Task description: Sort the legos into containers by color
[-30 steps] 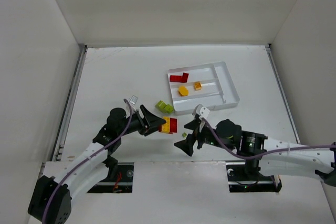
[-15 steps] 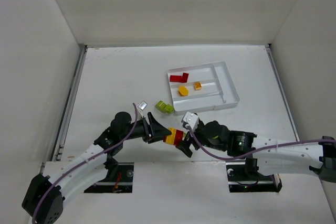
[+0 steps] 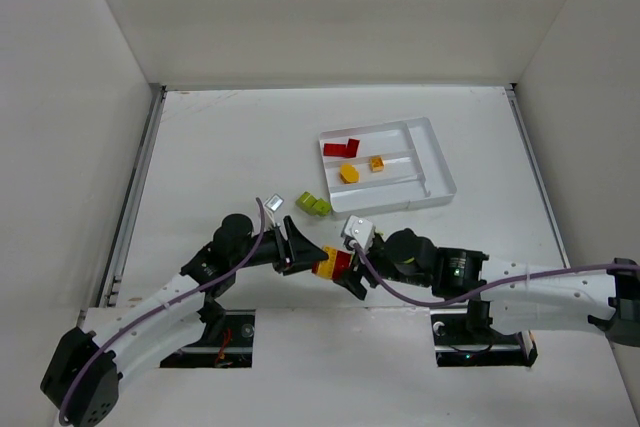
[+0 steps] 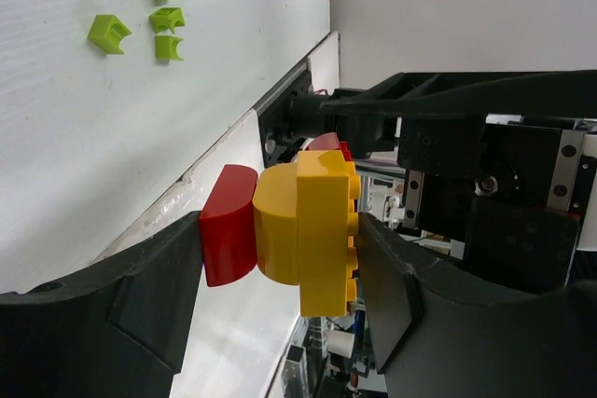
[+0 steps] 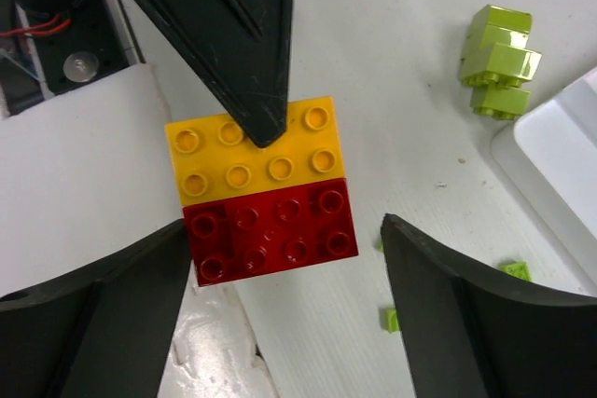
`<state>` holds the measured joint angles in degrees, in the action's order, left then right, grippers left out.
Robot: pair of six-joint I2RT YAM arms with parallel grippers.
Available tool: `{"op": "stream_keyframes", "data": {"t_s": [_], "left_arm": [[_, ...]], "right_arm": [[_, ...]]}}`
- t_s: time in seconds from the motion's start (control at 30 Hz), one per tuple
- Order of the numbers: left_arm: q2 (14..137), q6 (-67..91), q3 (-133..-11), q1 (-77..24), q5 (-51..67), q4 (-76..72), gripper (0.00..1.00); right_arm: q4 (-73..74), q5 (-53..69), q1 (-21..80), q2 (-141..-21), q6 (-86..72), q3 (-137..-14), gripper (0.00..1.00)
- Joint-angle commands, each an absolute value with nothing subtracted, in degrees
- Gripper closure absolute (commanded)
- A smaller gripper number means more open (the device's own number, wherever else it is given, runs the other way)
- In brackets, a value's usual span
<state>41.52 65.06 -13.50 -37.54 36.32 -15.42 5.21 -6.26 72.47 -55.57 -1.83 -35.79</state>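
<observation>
1. Counter: white and flat, with walls at 9, 12 and 3 o'clock. Both arm bases are at its 6 o'clock edge.
2. Tray: shallow and white-translucent, lying toward 1 o'clock from the counter's middle and set slightly askew. It has long parallel slots and one crosswise slot at its 3 o'clock end.
3. Red legos: two, touching, in the long slot on the tray's 12 o'clock side, at that slot's 9 o'clock end.
4. Yellow-orange legos: two, apart from each other, apparently both in the middle long slot.
5. Lime-green cluster: several bricks stuck together on the counter, near the tray's 7 o'clock corner and not touching it.
6. Tiny lime-green pieces: loose on the counter. In the right wrist view they lie toward 4 o'clock from the joined block.
7. Joined block: yellow and red bricks pressed together side by side, with the studs facing the right wrist camera. It is held up above the counter's 6 o'clock half, between the two pincers and outside the tray.
8. Left pincer: clamped on the joined block. In its own wrist view, one finger lies against a rounded red part and the other against the yellow studded face.
9. Right pincer: spread wide, holding nothing.
   - Its fingers flank the red half of the block at 9 and 3 o'clock.
   - The 3 o'clock finger stands just clear of the block.
   - The 9 o'clock finger is at the brick's edge, and contact cannot be told.
</observation>
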Motion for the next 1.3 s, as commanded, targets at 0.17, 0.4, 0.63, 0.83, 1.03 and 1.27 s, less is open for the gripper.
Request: {"op": "stream_keyframes", "data": {"t_s": [0.17, 0.4, 0.63, 0.83, 1.03, 1.27], "left_arm": [[40.34, 63.9, -13.54, -38.19, 37.53, -16.17, 0.76], [39.81, 64.07, -13.8, -38.36, 37.71, -16.17, 0.76], [38.94, 64.16, -13.8, -37.66, 38.06, -16.35, 0.76], [38.67, 64.25, -13.8, -38.1, 38.06, -16.7, 0.77], [38.23, 64.42, -13.62, -38.36, 37.97, -16.7, 0.77], [38.41, 64.16, -13.19, -38.36, 37.62, -16.96, 0.77]], "right_arm": [[3.69, -2.64, 71.59, -55.98, -2.72, -39.37, 0.22], [3.87, -2.02, 70.97, -57.13, -2.99, -39.46, 0.09], [4.22, -1.67, 70.36, -56.87, -3.69, -39.46, 0.19], [4.48, 0.0, 68.77, -58.79, -4.75, -39.81, 0.14], [4.48, 1.4, 68.07, -58.97, -5.27, -39.99, 0.26], [4.04, 2.28, 66.49, -56.7, -5.71, -40.34, 0.54]]}}
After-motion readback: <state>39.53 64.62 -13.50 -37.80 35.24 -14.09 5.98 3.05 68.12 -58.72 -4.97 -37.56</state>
